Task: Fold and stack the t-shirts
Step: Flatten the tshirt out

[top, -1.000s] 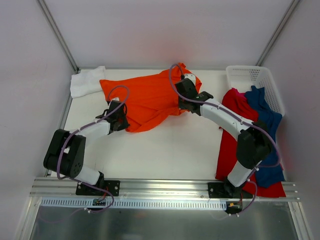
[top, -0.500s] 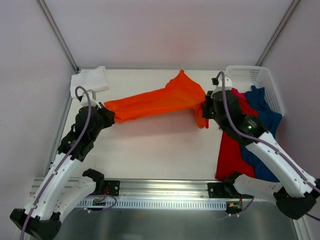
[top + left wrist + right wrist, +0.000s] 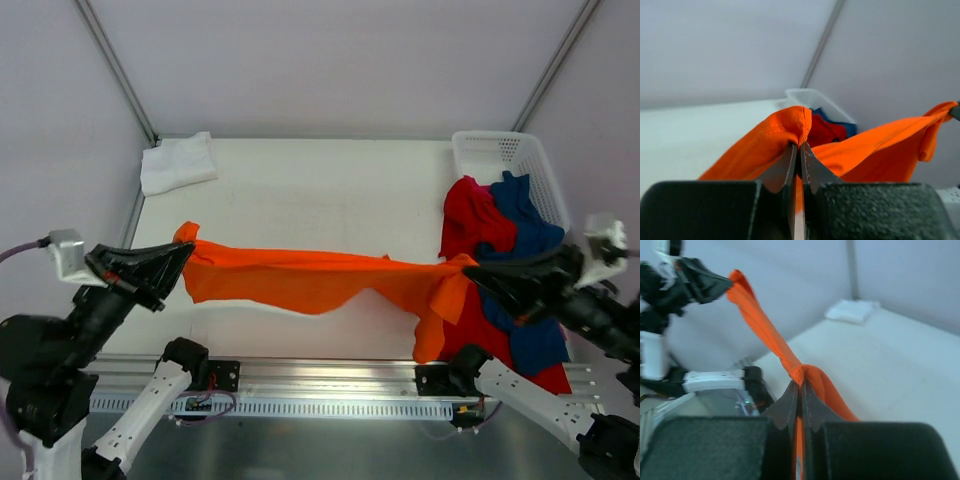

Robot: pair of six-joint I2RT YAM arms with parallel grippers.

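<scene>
The bright orange t-shirt hangs stretched in the air between my two grippers, well above the table, with one end drooping at the right. My left gripper is shut on its left end, seen pinched in the left wrist view. My right gripper is shut on its right end, seen pinched in the right wrist view. The white t-shirt lies folded at the far left corner. The red t-shirt and the dark blue t-shirt spill from the basket down the table's right side.
A white perforated plastic basket stands at the far right corner. The table has a metal rail along its near edge, where both arm bases are bolted. Grey walls close in the back and both sides.
Both arms have lifted high and pulled back toward the near edge, drawing the orange t-shirt off the table and stretching it taut between them.
</scene>
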